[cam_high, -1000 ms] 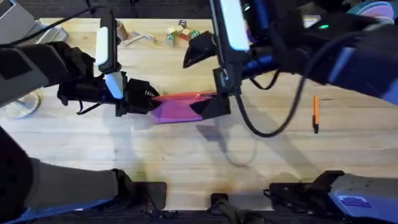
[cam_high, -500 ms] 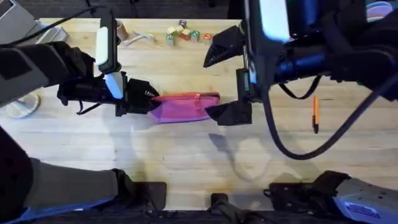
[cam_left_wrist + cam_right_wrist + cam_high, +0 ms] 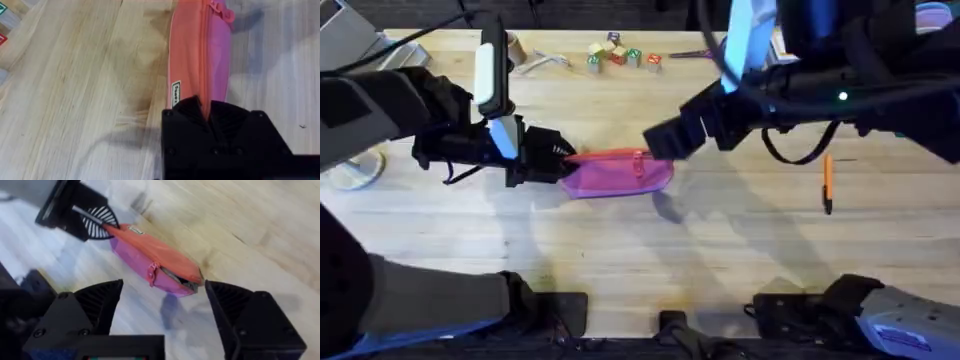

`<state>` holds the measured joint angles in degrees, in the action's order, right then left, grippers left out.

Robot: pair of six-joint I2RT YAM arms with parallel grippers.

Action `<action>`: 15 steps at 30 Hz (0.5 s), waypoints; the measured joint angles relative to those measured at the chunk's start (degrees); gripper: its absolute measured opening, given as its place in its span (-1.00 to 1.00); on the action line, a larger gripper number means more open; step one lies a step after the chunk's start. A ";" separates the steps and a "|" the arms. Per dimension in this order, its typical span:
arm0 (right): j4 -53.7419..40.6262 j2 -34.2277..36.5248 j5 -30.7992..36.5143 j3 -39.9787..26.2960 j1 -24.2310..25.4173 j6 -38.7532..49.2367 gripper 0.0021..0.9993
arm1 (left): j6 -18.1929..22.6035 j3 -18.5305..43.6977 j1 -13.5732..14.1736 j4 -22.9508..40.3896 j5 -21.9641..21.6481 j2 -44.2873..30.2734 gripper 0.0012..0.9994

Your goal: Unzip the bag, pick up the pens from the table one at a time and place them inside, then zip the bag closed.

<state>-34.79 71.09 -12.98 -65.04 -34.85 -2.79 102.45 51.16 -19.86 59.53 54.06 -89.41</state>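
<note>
Overhead view: centre frame, my left tool [image 3: 558, 152] clamps one end of the long pink fabric pouch [image 3: 620, 172] on the plank table [image 3: 620, 260]. My right tool [image 3: 660, 140], jaws apart, hovers over the zipper pull [image 3: 151, 273]. Unzipping; next, pinch that pull.

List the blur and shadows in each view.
Overhead: the right arm is large, dark and smeared above the pink pouch; soft shadows fall on the table. Left wrist: the shut left pincer casts a dark shadow across the planks. Right wrist: the open right pincer looks soft, the pouch sharper.
</note>
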 joint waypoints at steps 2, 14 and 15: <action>0.00 0.00 1.66 0.00 0.02 -5.66 1.00 | 0.00 0.00 0.00 0.00 -0.02 0.00 -0.91; -0.35 0.00 4.44 0.00 0.04 -22.68 1.00 | 0.00 0.00 0.00 0.00 0.00 -0.02 -0.92; -0.37 0.01 4.54 0.00 0.04 -22.83 1.00 | 0.00 0.00 0.00 0.00 -0.01 -0.01 -0.92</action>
<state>-35.16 71.10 -8.43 -65.04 -34.81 -25.62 102.45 51.16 -19.86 59.53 54.06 -89.41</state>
